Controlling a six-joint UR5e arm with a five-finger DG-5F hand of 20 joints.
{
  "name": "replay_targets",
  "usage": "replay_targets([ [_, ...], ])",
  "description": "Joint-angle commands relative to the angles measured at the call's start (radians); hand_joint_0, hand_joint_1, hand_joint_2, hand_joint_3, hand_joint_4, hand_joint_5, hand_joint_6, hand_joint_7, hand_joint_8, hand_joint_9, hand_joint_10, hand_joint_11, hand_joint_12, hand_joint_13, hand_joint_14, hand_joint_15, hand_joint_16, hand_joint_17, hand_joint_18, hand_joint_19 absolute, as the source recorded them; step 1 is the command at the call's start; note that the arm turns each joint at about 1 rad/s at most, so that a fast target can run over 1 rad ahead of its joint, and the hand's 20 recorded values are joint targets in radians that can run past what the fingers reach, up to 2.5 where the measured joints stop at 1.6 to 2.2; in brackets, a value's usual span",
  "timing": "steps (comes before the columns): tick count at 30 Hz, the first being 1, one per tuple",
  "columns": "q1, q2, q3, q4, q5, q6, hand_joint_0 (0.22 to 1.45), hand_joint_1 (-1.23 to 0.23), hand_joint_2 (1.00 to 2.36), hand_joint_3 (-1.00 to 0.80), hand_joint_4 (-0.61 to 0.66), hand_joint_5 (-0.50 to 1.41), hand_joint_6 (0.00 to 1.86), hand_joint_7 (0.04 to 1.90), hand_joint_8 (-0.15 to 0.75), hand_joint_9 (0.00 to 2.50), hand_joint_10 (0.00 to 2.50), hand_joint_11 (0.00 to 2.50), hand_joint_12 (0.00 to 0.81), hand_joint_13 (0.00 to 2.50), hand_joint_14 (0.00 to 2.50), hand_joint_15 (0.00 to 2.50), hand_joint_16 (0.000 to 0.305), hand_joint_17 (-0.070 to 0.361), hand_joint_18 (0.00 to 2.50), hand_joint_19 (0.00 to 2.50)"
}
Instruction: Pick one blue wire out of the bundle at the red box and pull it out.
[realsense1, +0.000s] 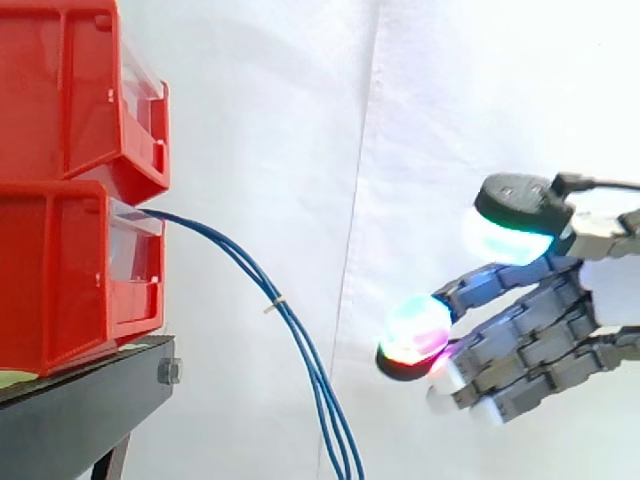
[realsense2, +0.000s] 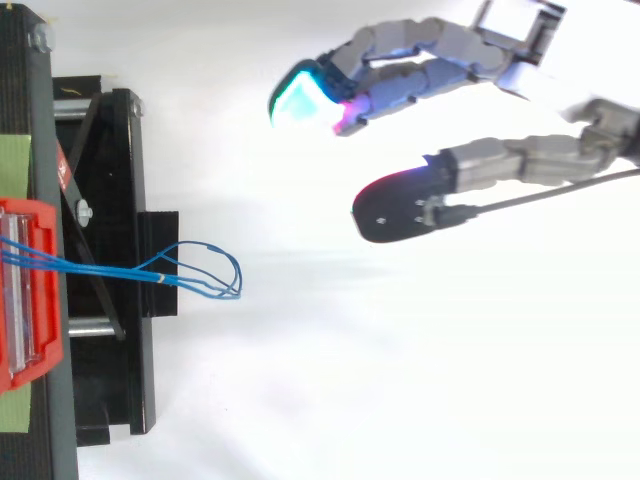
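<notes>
- Viewing side-on, we see blue wires (realsense1: 280, 305) leave the lower red bin (realsense1: 60, 280) and droop.
- From above, the hand (realsense2: 420, 80) is spread, empty and well clear of them.

Red bins (realsense1: 70, 200); blue wires (realsense1: 300, 350); black stand (realsense1: 80, 410); grey robot hand (realsense1: 540, 340), fingertips (realsense1: 415, 328) glowing cyan, green, magenta; white curtain (realsense1: 300, 100).

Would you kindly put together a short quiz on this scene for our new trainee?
1. True or false: the hand holds the blue wires.
2. Which red bin do the wires come out of? A. the upper one B. the lower one
3. Fill in: the bins rest on a black ____.
Key: 1 false, the hand is open and apart from the wires; 2 B, the lower bin; 3 stand.
</notes>
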Motion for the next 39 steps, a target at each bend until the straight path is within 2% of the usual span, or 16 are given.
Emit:
replay_targets([
  [1, -0.002, -0.05, 0.041, 0.024, 0.004, -0.003, 0.54, -0.7, 1.0, -0.5, 0.34, -0.18, 0.5, 0.82, 0.306, 0.68, 0.01, 0.34, 0.427, 0.48, 0.0, 0.14, 0.055, 0.123, 0.51, 0.28],
  [3, -0.003, -0.097, 0.079, 0.041, 0.004, 0.001, 0.54, -0.71, 1.0, -0.5, 0.34, -0.18, 0.5, 0.82, 0.304, 0.68, 0.01, 0.34, 0.427, 0.48, 0.0, 0.14, 0.055, 0.124, 0.52, 0.28],
  [5, -0.011, -0.123, 0.087, 0.049, -0.008, 0.034, 0.53, -0.72, 1.0, -0.5, 0.34, -0.18, 0.5, 0.82, 0.306, 0.68, 0.01, 0.37, 0.428, 0.48, 0.0, 0.15, 0.055, 0.124, 0.52, 0.29],
  [6, -0.011, -0.123, 0.087, 0.049, -0.008, 0.034, 0.53, -0.72, 1.0, -0.5, 0.34, -0.18, 0.5, 0.82, 0.308, 0.69, 0.01, 0.38, 0.427, 0.48, 0.0, 0.14, 0.055, 0.124, 0.52, 0.28],
  [7, -0.016, -0.128, 0.087, 0.064, -0.033, 0.062, 0.53, -0.72, 1.0, -0.5, 0.34, -0.18, 0.5, 0.82, 0.31, 0.69, 0.01, 0.41, 0.429, 0.48, 0.0, 0.15, 0.055, 0.125, 0.52, 0.28],
  [9, -0.014, -0.128, 0.087, 0.082, -0.048, 0.06, 0.53, -0.72, 1.0, -0.5, 0.34, -0.18, 0.5, 0.82, 0.315, 0.71, 0.01, 0.43, 0.43, 0.48, 0.0, 0.15, 0.056, 0.126, 0.52, 0.29],
  [12, -0.005, -0.128, 0.087, 0.119, -0.052, 0.017, 0.53, -0.72, 1.0, -0.5, 0.34, -0.18, 0.5, 0.82, 0.322, 0.73, 0.01, 0.48, 0.431, 0.49, 0.01, 0.16, 0.056, 0.127, 0.53, 0.29],
  [14, 0.0, -0.136, 0.087, 0.159, -0.056, -0.038, 0.53, -0.71, 1.0, -0.5, 0.34, -0.18, 0.5, 0.82, 0.323, 0.75, 0.01, 0.55, 0.433, 0.52, 0.01, 0.2, 0.056, 0.127, 0.53, 0.31],
  [15, 0.003, -0.145, 0.095, 0.205, -0.056, -0.072, 0.53, -0.71, 1.0, -0.5, 0.35, -0.18, 0.5, 0.82, 0.324, 0.75, 0.01, 0.57, 0.435, 0.53, 0.01, 0.2, 0.057, 0.127, 0.53, 0.31],
  [16, 0.004, -0.145, 0.096, 0.217, -0.059, -0.078, 0.53, -0.71, 1.0, -0.5, 0.35, -0.18, 0.5, 0.82, 0.324, 0.75, 0.01, 0.57, 0.434, 0.53, 0.01, 0.2, 0.057, 0.128, 0.54, 0.31],
  [23, 0.021, -0.148, 0.096, 0.236, -0.075, -0.098, 0.53, -0.71, 1.0, -0.5, 0.36, -0.17, 0.5, 0.82, 0.328, 0.75, 0.01, 0.57, 0.438, 0.54, 0.01, 0.21, 0.057, 0.129, 0.55, 0.33],
  [27, 0.032, -0.179, 0.098, 0.259, -0.074, -0.101, 0.53, -0.7, 1.0, -0.5, 0.36, -0.17, 0.5, 0.83, 0.327, 0.75, 0.01, 0.57, 0.439, 0.54, 0.01, 0.21, 0.057, 0.129, 0.55, 0.33],
  [28, 0.035, -0.2, 0.107, 0.283, -0.075, -0.096, 0.53, -0.7, 1.0, -0.5, 0.36, -0.17, 0.5, 0.83, 0.327, 0.75, 0.01, 0.56, 0.439, 0.54, 0.01, 0.22, 0.057, 0.128, 0.55, 0.34],
  [32, 0.044, -0.222, 0.115, 0.316, -0.075, -0.096, 0.55, -0.69, 1.0, -0.49, 0.37, -0.16, 0.5, 0.87, 0.323, 0.75, 0.01, 0.55, 0.435, 0.54, 0.01, 0.22, 0.056, 0.126, 0.55, 0.35],
  [36, 0.053, -0.223, 0.115, 0.32, -0.072, -0.098, 0.57, -0.68, 1.01, -0.37, 0.36, -0.15, 0.5, 0.98, 0.323, 0.73, 0.01, 0.55, 0.431, 0.54, 0.01, 0.21, 0.055, 0.124, 0.54, 0.35],
  [39, 0.058, -0.223, 0.115, 0.316, -0.072, -0.098, 0.57, -0.68, 1.01, -0.36, 0.35, -0.15, 0.5, 1.01, 0.326, 0.72, 0.01, 0.55, 0.431, 0.53, 0.01, 0.22, 0.055, 0.124, 0.54, 0.36],
])
